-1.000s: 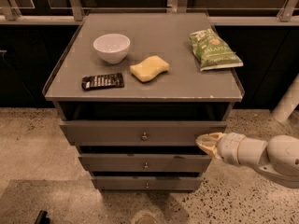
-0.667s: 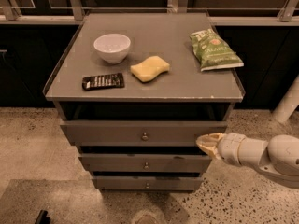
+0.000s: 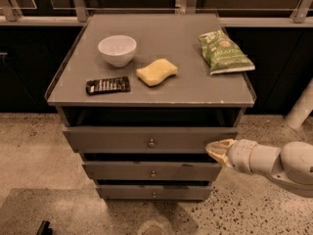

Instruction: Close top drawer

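The top drawer (image 3: 122,139) is a wide grey-brown front panel with a small round metal knob (image 3: 151,143) at its centre. It stands pulled out a little from the cabinet, with a dark gap above it under the tabletop. My gripper (image 3: 215,149) comes in from the right on a white arm (image 3: 274,161). Its yellowish tip sits against the right end of the drawer's front panel.
Two narrower drawer fronts (image 3: 151,172) sit below. On the cabinet top (image 3: 161,43) lie a white bowl (image 3: 117,50), a yellow sponge (image 3: 156,72), a dark remote-like bar (image 3: 108,85) and a green chip bag (image 3: 224,52). Speckled floor surrounds the cabinet; a white post (image 3: 301,106) stands right.
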`<state>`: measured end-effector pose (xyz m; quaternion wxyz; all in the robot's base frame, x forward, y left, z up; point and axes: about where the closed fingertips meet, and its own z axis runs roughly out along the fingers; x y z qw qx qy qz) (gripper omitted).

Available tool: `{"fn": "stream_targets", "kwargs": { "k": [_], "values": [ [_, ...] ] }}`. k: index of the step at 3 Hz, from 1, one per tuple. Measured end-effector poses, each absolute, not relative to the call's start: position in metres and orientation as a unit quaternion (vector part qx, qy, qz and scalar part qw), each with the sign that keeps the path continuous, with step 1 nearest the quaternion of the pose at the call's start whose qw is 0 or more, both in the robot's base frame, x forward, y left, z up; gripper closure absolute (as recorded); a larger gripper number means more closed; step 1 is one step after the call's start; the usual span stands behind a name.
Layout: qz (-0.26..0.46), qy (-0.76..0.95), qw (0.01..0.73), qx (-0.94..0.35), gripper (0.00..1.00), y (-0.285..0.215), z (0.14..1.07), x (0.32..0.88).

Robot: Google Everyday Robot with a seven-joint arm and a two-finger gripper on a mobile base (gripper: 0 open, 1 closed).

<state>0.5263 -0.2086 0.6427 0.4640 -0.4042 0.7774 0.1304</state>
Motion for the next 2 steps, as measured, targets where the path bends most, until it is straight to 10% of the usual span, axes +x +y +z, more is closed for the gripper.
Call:
{"fn": "stream_targets", "kwargs": {
  "k": [2],
  "values": [
    [0.077, 0.807, 0.446, -0.379, 0.0, -0.217, 0.679, 0.457]
  ]
}}
